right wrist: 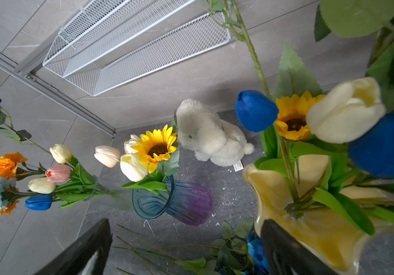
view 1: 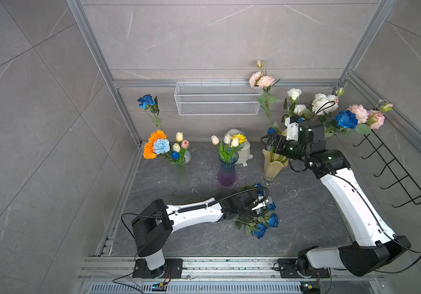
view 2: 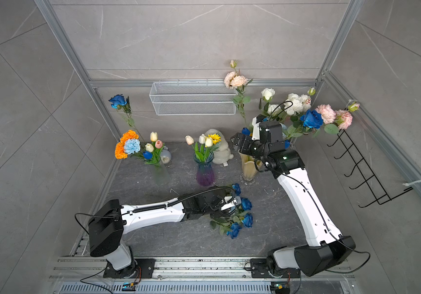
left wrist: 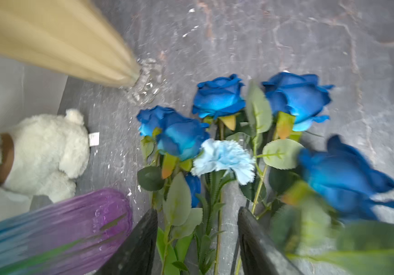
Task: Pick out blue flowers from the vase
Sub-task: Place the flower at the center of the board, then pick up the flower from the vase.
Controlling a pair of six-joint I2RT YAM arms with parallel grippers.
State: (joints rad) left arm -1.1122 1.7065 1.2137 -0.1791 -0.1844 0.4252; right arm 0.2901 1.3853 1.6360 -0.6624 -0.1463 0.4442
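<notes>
Blue flowers [view 1: 263, 224] lie heaped on the bench [view 1: 179, 236], midway toward its front edge in both top views, beneath the left gripper [view 1: 267, 203]. Three vases [view 1: 227, 173] line the back edge, and the right gripper [view 1: 265, 143] hangs over the cream vase [view 1: 273, 168]. Left wrist view: gripper fingers [left wrist: 143, 238] spread astride the stems, pinching nothing, above five blue roses [left wrist: 218, 97], one pale carnation [left wrist: 222, 157] and one half-hidden bud [left wrist: 194, 188]. Right wrist view: jaws spread wide, one finger close by the cream vase's rim, where two blue tulips [right wrist: 255, 110] stand. A finger catching that rim could tip the vase, and a tugged tulip could drag out the sunflower [right wrist: 291, 116] beside it.
</notes>
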